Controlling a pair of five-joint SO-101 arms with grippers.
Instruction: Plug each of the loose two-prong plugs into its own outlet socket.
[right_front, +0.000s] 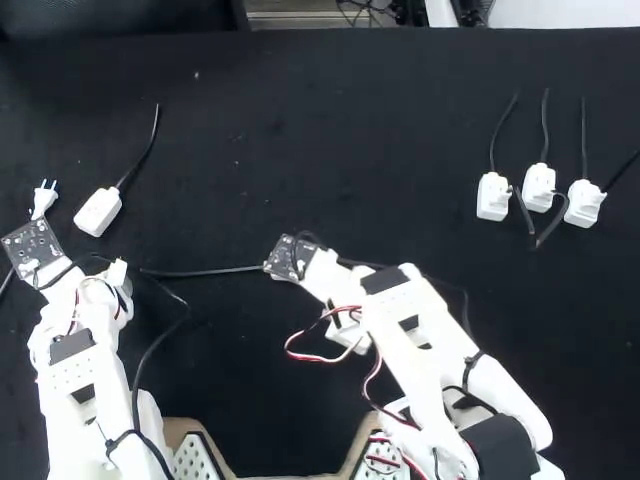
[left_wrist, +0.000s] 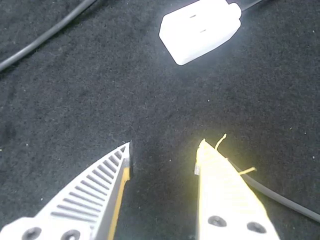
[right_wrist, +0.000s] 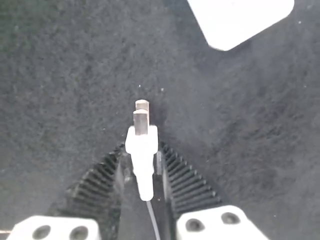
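My right gripper (right_wrist: 142, 152) is shut on a white two-prong plug (right_wrist: 141, 135), prongs pointing away from the wrist over the black cloth. The corner of a white socket (right_wrist: 240, 17) lies ahead of it. In the high view this gripper (right_front: 283, 258) sits at the far left, and the socket is just beside it. My left gripper (left_wrist: 162, 150) hangs open over bare cloth, nothing between its fingers. A white socket (left_wrist: 200, 27) with two slots lies ahead of it, also at the table's left (right_front: 97, 211). The plug (right_front: 42, 197) I hold is the one at the far left.
Three white sockets (right_front: 539, 187) with thin black cords sit in a row at the right. Black cords cross the cloth near the left arm (right_front: 75, 340), one passing close to a left fingertip (left_wrist: 280, 197). The cloth's far edge borders a cluttered floor.
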